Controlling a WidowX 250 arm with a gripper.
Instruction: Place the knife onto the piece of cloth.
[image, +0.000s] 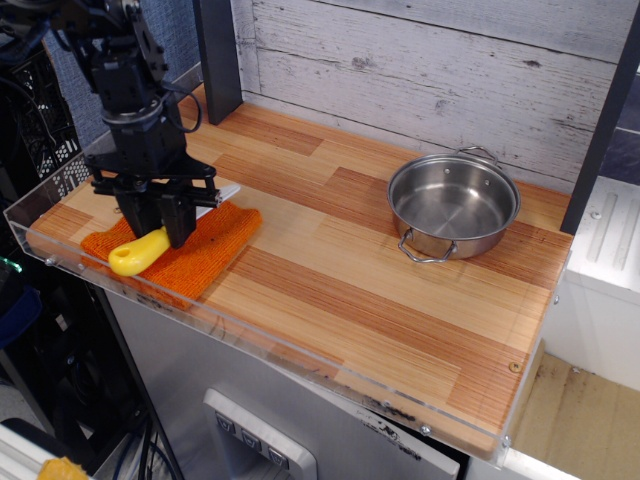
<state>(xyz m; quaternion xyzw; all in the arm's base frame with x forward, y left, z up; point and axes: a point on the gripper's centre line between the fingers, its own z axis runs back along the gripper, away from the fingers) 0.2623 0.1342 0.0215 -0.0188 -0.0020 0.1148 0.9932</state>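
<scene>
Gripper (155, 225): clamped on knife (140, 251), low over piece of cloth (205, 245) near counter's front-left corner. Knife's long axis: yellow handle toward front-left, white blade toward back-right. Release pending, by judgement.

The black arm reaches straight down, its fingers (178, 222) pointing downward, close together.

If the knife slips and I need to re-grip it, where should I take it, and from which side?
Grip the knife on its chunky yellow handle, coming from above with the jaws across its width. It lies low over the orange cloth, handle toward the front-left and white blade sticking out toward the back-right, so the thick handle likely offers the firmest hold.
</scene>
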